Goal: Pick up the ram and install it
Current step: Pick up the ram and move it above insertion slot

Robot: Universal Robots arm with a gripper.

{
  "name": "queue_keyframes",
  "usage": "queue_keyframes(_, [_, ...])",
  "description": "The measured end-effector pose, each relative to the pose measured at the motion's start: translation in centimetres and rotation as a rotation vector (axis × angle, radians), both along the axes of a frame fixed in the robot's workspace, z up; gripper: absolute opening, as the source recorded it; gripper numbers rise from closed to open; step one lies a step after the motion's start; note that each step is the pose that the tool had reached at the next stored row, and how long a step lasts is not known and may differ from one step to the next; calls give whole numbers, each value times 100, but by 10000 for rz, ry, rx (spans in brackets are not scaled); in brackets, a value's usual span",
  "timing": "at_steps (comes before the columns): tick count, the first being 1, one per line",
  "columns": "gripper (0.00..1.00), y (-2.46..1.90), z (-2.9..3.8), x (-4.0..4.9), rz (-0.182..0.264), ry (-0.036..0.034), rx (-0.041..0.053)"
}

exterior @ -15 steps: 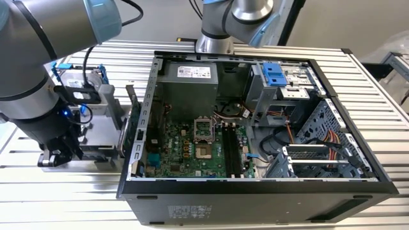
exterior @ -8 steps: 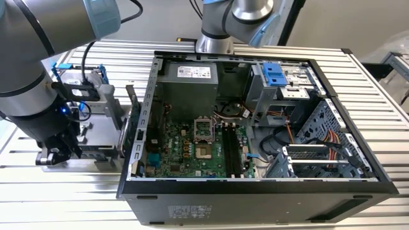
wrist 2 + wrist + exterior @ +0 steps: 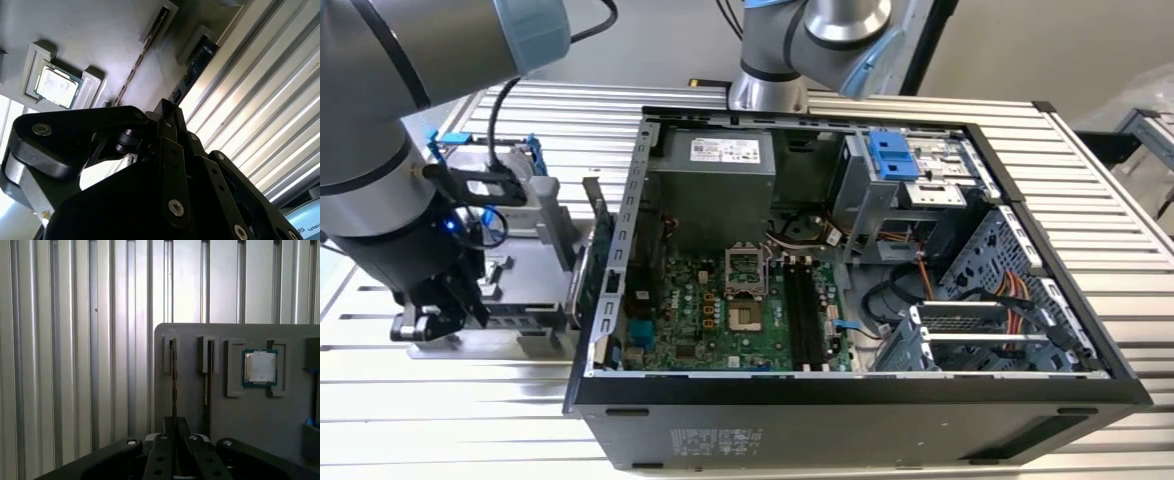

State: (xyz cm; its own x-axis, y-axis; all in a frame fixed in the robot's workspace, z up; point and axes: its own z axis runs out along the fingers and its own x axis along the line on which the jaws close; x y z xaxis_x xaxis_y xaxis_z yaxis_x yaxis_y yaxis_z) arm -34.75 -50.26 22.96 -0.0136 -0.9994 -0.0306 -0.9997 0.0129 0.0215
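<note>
Ram (thin, flat) pinched by black tool.

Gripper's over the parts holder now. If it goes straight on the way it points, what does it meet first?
Most likely the grey holder, directly in line with the gripper. How close they are, I can't tell.

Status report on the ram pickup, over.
Gripper low over the grey holder, closed on the ram. Ram on edge in the holder, not lifted. Nothing in the way.
</note>
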Motion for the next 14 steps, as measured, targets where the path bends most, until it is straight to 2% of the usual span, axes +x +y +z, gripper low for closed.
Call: queue_keyframes(14, [0, 0, 126, 0, -1, 0, 0])
